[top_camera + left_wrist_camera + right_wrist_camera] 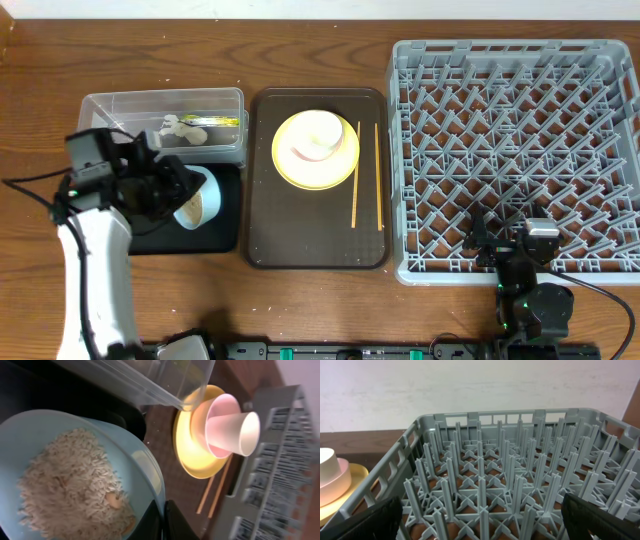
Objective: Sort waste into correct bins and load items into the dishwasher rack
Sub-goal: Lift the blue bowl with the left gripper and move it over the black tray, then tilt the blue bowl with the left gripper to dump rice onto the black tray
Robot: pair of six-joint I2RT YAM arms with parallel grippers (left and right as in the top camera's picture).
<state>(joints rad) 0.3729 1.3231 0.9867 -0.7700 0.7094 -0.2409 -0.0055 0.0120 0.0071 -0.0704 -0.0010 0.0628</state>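
Note:
My left gripper [180, 195] is shut on the rim of the pale blue bowl [197, 198], which is tilted over the black tray [218, 238]. In the left wrist view the bowl [30, 435] holds a heap of rice-like crumbs [70, 490], and the jaws [163, 521] pinch its rim. The yellow plate [340, 170] carries the pink bowl [300, 150] and small cup [322, 130]. Two chopsticks [356, 175] lie beside it. My right gripper [508, 250] is open and empty over the front edge of the grey rack [520, 150], and in the right wrist view [485, 520] its fingers are spread wide.
The clear tub [120, 105] behind the black tray holds a crumpled paper scrap [178, 128] and a yellow-green wrapper [215, 121]. The plate and chopsticks rest on a dark brown serving tray [300, 235] between the bins and the rack.

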